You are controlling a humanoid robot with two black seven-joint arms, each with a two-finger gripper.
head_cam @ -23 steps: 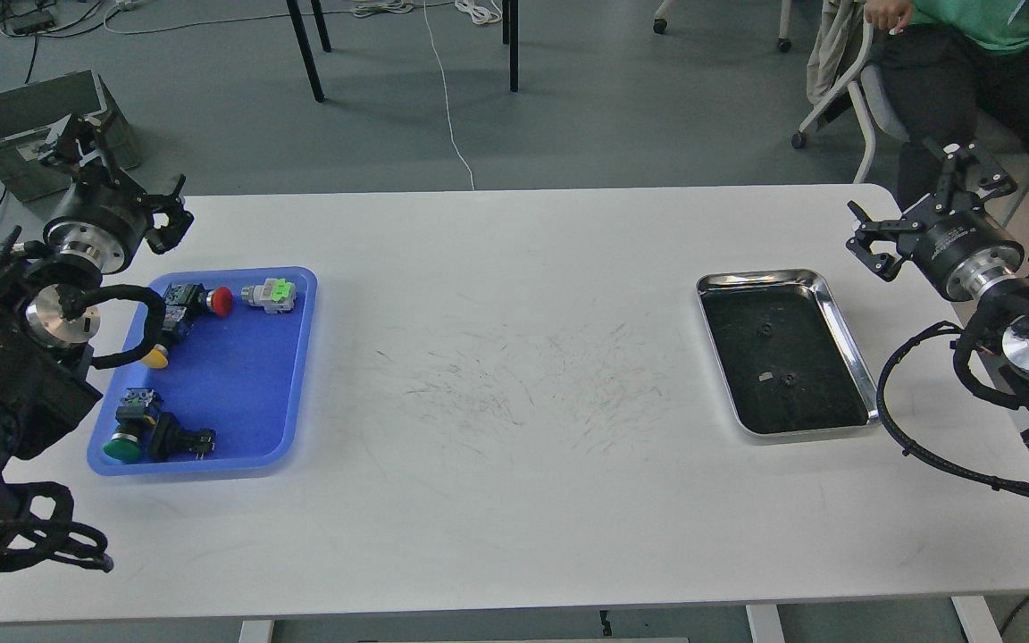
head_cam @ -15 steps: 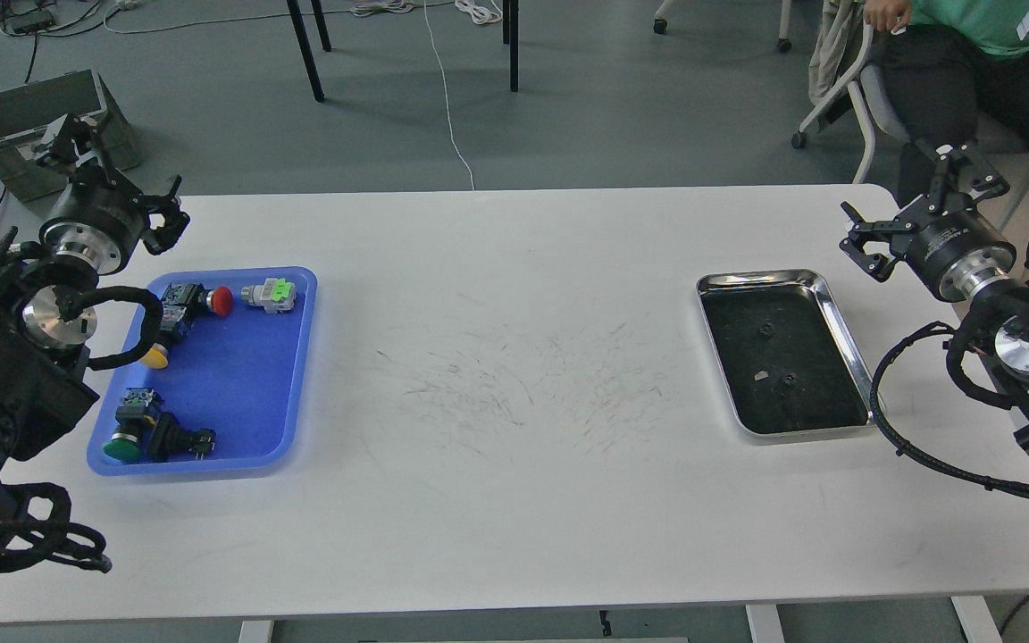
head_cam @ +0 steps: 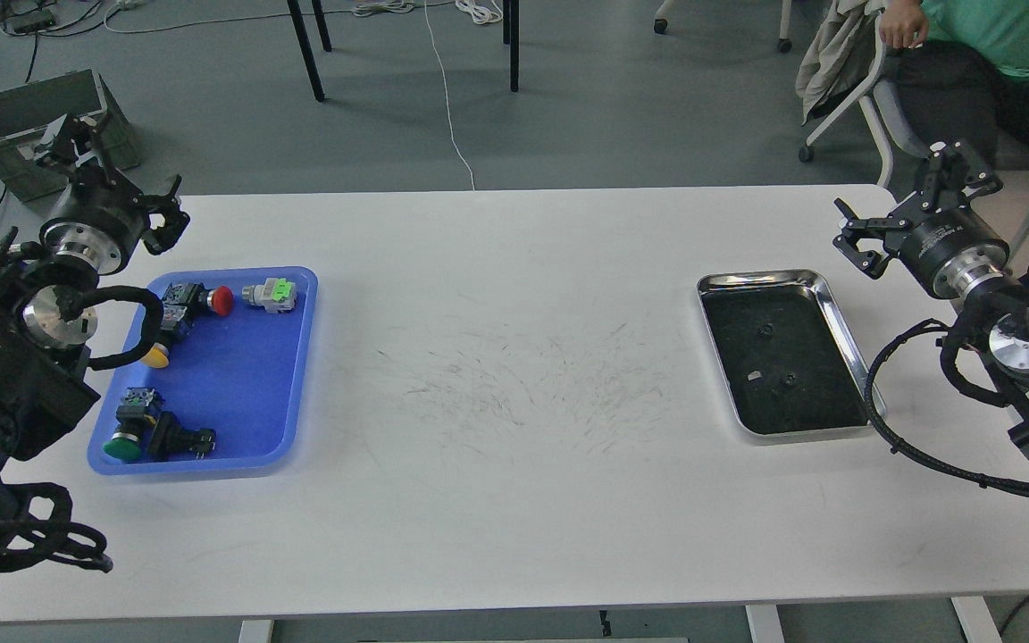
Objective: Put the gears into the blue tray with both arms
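Observation:
Two tiny black gears lie on the dark bottom of the steel tray (head_cam: 836,308) at the right: one gear (head_cam: 765,330) near its middle, the other gear (head_cam: 782,385) closer to its front. The blue tray (head_cam: 238,375) sits at the table's left side. My left gripper (head_cam: 121,179) hovers just behind the blue tray's back left corner, open and holding nothing. My right gripper (head_cam: 903,204) hangs open and holding nothing behind the steel tray's back right corner.
Several push-button switches fill the blue tray, among them a red-capped one (head_cam: 211,299), a green-topped grey one (head_cam: 270,294) and a green-capped one (head_cam: 126,442). A tiny pale reflection shows by the front gear. A grey box (head_cam: 28,112) stands on the floor at left. A seated person (head_cam: 988,54) is at back right.

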